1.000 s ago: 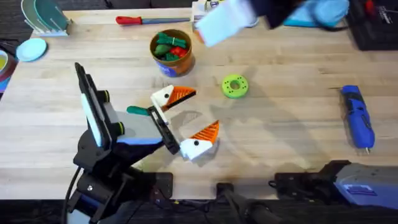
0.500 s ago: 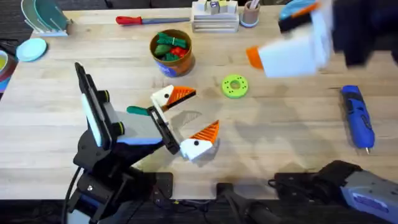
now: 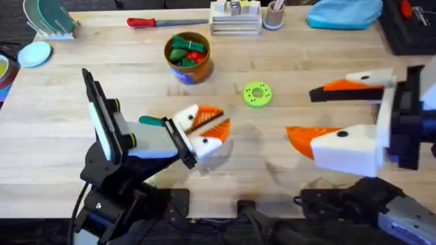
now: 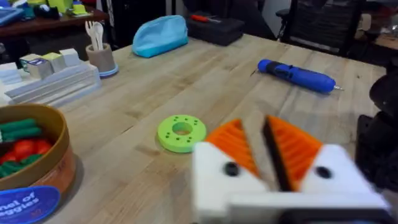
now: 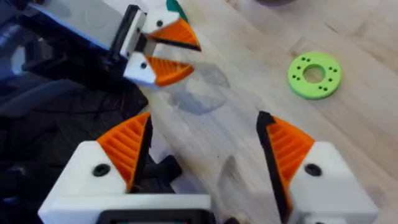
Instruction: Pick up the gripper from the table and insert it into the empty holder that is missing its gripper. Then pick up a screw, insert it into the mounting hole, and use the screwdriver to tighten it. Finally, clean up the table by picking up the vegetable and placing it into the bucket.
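Observation:
My left gripper (image 3: pixel 223 119) hovers over the middle of the table, its orange pads drawn nearly together with nothing between them; the left wrist view shows it the same way (image 4: pixel 254 121). My right gripper (image 3: pixel 300 112) hangs wide open and empty at the right, pointing toward the left one. The tan bucket (image 3: pixel 191 70) stands at the back with green and red vegetables (image 3: pixel 184 51) inside. The blue screwdriver (image 4: pixel 297 76) lies on the table's right side. The task's gripper, the holder and the screws are out of view.
A green disc (image 3: pixel 257 94) with a hole lies between the bucket and my right gripper. A red-handled driver (image 3: pixel 153 22), a white block rack (image 3: pixel 235 17), a cup (image 3: pixel 274 15) and a blue pouch (image 3: pixel 344 13) line the back edge.
My right arm swept from the far back to the near right and now hangs open. The left gripper's fingers, spread wide before, have closed together.

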Controlling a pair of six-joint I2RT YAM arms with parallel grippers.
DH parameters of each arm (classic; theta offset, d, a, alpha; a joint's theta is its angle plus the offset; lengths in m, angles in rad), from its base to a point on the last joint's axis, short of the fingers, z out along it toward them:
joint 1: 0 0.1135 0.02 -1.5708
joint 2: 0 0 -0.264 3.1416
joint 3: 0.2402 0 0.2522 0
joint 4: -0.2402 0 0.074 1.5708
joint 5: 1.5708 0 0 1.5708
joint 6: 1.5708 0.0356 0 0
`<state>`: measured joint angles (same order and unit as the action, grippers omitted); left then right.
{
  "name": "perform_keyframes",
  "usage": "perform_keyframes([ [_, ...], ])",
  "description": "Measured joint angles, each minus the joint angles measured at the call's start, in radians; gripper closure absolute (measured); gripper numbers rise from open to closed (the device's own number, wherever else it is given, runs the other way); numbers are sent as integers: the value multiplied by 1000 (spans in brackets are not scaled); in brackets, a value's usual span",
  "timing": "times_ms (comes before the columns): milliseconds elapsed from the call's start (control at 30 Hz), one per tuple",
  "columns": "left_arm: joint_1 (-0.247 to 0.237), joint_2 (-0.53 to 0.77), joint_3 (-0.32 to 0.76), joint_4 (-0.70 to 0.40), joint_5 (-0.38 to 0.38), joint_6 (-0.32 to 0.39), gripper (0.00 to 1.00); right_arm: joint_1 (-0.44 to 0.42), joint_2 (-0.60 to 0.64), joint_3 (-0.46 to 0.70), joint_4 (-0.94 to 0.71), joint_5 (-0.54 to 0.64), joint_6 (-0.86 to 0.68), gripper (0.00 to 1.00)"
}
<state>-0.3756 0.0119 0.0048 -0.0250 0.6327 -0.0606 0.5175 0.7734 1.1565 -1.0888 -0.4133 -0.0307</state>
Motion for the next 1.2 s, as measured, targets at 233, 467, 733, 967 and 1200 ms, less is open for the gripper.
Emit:
perform_keyframes([
  [233,0,0,0,3,-15,3,995,-16,25,-10,29,82,71,54],
  [467,0,0,0,3,-49,3,996,-178,116,-10,34,403,162,51],
  [733,0,0,0,3,-56,3,996,-597,336,-10,46,526,127,13],
  [967,0,0,0,3,-61,3,996,-885,523,-10,70,529,2,10],
  [1200,0,0,0,3,-61,3,996,-1059,710,-10,129,510,-76,10],
])
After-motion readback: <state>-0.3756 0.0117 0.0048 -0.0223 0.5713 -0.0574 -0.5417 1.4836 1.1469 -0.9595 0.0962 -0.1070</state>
